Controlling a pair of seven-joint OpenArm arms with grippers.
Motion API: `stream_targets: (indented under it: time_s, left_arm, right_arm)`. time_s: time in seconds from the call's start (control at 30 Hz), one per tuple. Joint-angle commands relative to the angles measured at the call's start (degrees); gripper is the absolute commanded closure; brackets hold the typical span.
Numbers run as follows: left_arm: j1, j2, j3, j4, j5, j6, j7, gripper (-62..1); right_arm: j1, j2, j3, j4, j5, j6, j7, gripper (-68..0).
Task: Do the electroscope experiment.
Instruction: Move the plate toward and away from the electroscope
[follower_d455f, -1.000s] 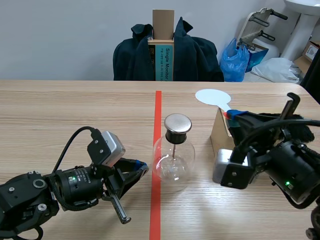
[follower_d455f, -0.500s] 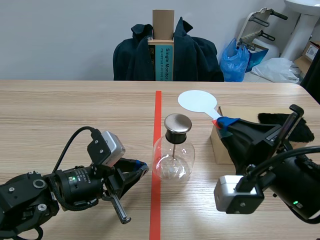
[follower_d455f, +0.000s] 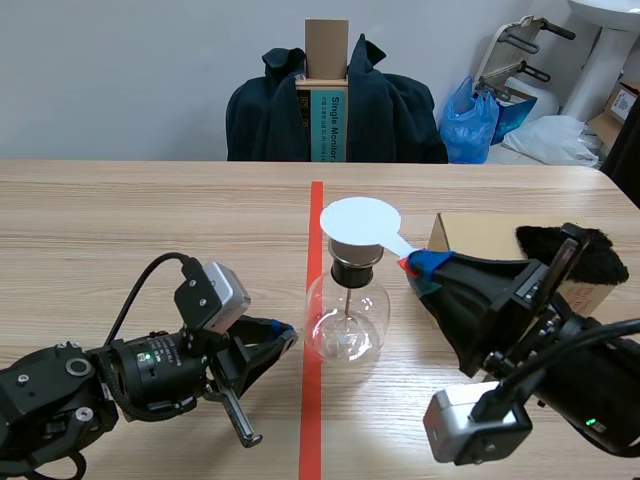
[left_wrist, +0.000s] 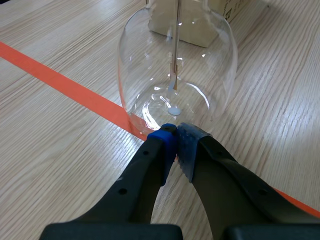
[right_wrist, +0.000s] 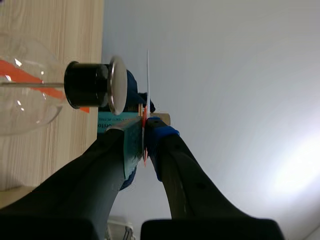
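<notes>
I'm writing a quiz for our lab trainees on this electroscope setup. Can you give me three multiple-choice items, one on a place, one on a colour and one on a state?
1. The white disc is:
A. held above the metal cap of the flask
B. inside the flask
C. lying behind the flask

2. The tape line is:
A. blue
B. orange-red
C. green

3. The left gripper is:
A. open around the flask
B. shut, tips at the flask's base
C. shut on the disc

Answers:
1 A: the right gripper holds the disc over the cap, and the right wrist view shows a gap between them.
2 B: the line runs orange-red past the flask.
3 B: in the left wrist view its fingers meet at the glass base.
</notes>
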Motion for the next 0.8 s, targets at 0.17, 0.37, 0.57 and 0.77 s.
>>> stream_targets:
  time_s: [0.17, 0.37, 0.57, 0.77]
  left_arm:
    - [-0.5, 0.2, -0.3, 1.6, -0.5, 0.0, -1.0, -1.5]
    - [-0.5, 0.2, -0.3, 1.6, -0.5, 0.0, -1.0, -1.5]
    - [-0.5, 0.2, -0.3, 1.6, -0.5, 0.0, -1.0, -1.5]
    - [-0.5, 0.1, -0.3, 1.6, -0.5, 0.0, -1.0, -1.5]
  right_arm:
    - [-0.1, 0.8, 0.4, 0.8, 0.4, -0.4, 1.5, -0.8]
    - [-0.1, 0.8, 0.5, 0.8, -0.9, -0.4, 1.6, -0.8]
    - [-0.1, 0.8, 0.9, 0.8, -1.6, -0.4, -0.2, -0.8]
    - [-0.1, 0.8, 0.9, 0.8, -4.3, -0.4, -7.1, -0.8]
